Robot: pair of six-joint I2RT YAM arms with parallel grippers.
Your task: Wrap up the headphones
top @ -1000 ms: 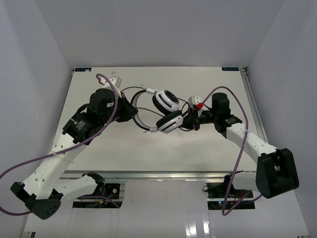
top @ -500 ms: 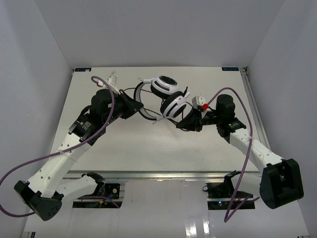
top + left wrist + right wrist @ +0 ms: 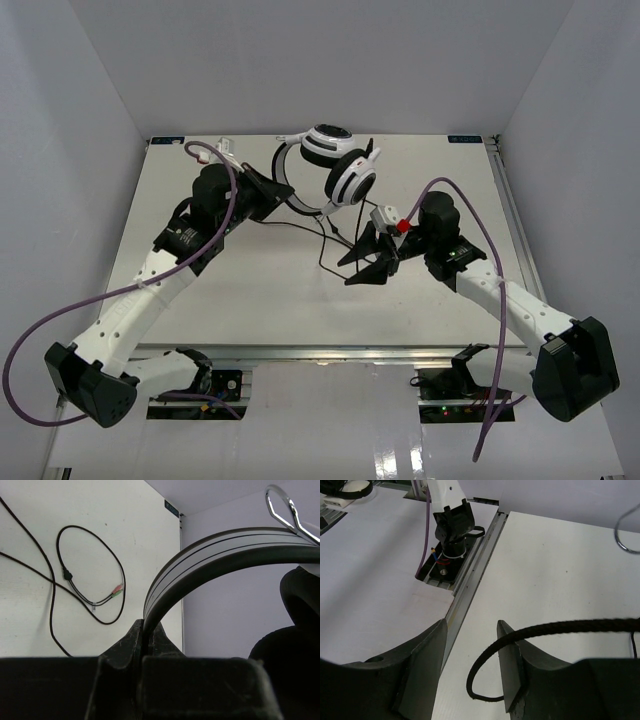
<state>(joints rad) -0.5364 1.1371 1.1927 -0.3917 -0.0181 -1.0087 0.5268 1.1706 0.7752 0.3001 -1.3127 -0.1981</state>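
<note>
The left arm has reached farther across the counter (image 3: 250, 300) than a second ago, and its pincer (image 3: 272, 192) has carried the headphones (image 3: 340, 168) with it. They were hanging over the middle of the counter between the two arms. Now they sit up by the far edge, the two ear cups one beside the other and the headband curving back to the left. The left pincer stays clamped on the headband. In the left wrist view the striped band (image 3: 210, 547) rises straight out of the closed fingers of the pincer (image 3: 145, 630) and arches to the right, clear of the counter, with a black ear pad (image 3: 295, 630) at the right edge.

The cord (image 3: 325, 240) trails down from the ear cups onto the counter. The left wrist view shows it lying there in a loose loop (image 3: 90, 580) that ends in a pink plug and a green plug (image 3: 117, 591).

To the right, the right pincer (image 3: 358, 265) was shut close against the lower ear cup a second ago. It now stands with its jaws apart, drawn back toward the near side and clear of the cups. In its own wrist view the pincer (image 3: 470, 630) gapes over bare counter, and the dark cord (image 3: 545, 629) crosses in front of one finger without being gripped.
</note>
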